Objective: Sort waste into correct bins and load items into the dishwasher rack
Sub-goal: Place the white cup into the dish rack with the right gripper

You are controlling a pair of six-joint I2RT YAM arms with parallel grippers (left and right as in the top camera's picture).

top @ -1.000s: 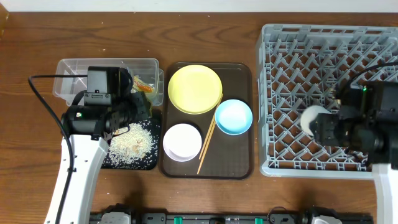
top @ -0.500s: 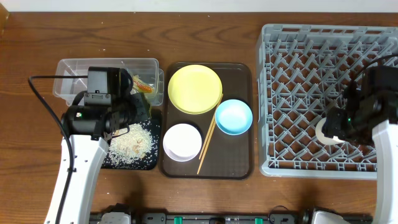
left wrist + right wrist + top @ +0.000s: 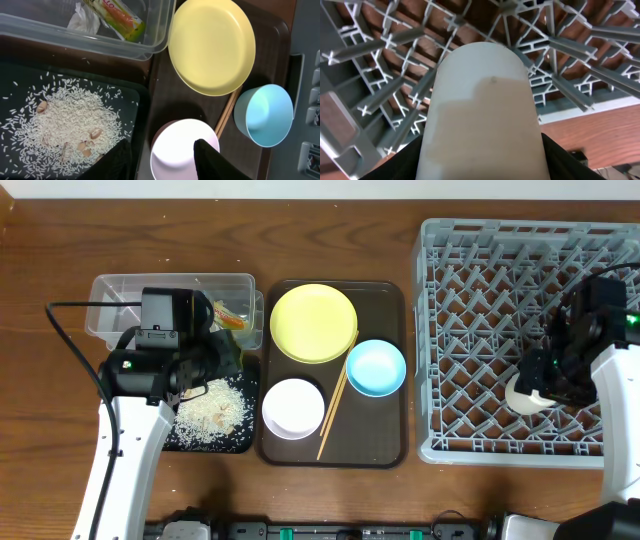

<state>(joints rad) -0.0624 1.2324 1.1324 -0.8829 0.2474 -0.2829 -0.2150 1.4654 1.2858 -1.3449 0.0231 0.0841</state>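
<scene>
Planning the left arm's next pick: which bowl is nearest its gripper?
The white bowl, just beneath the left gripper; the light blue bowl lies beyond the chopsticks.

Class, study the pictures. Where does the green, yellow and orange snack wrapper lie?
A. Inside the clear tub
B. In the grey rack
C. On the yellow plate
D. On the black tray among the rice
A: in the left wrist view the snack wrapper lies behind the wall of the clear tub, on its floor.
</scene>
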